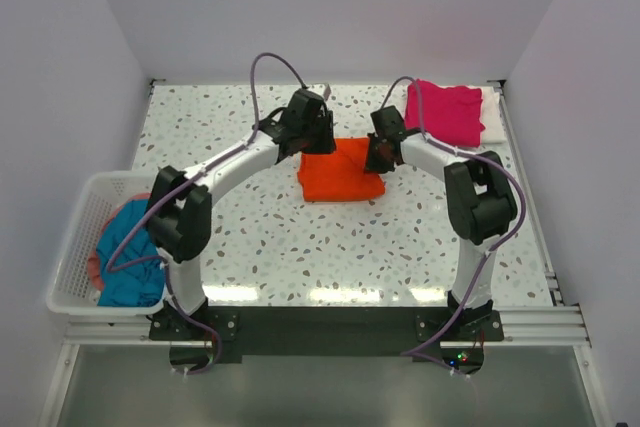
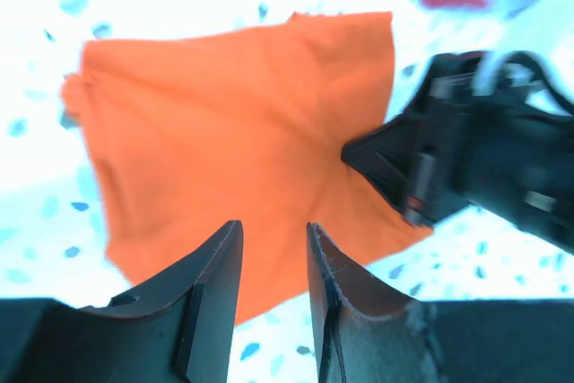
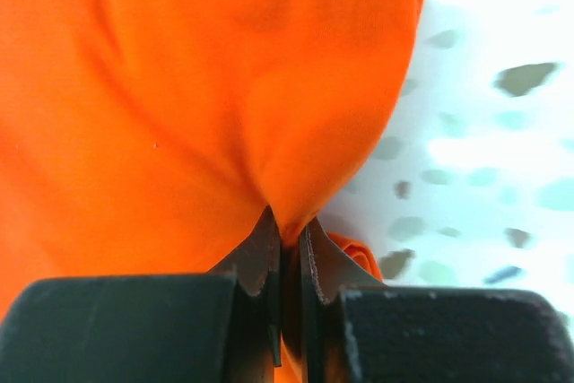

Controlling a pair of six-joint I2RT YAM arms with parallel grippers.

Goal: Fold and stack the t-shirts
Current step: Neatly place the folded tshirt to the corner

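Fabric of the orange t-shirt [image 1: 340,175] [image 2: 233,159] [image 3: 179,87] lies folded into a rough rectangle at the middle of the tabletop [image 1: 300,247], with soft creases fanning toward its right edge. There the right gripper [image 1: 378,159] [image 3: 287,226] is pinched tight on a puckered peak of cloth. The left gripper [image 1: 312,143] [image 2: 273,230] hovers by the far left corner of this tee, jaws partly apart with nothing between them. A magenta-pink t-shirt [image 1: 445,112] sits folded on a white t-shirt [image 1: 492,125] at the far right corner. A teal-blue t-shirt [image 1: 130,257] is heaped in the white basket [image 1: 75,237] off the left edge.

The white, black-jointed left arm [image 1: 238,164] and right arm [image 1: 432,158] are pictured strung with purple cables [image 1: 272,57], a green light [image 1: 459,357] at five o'clock.
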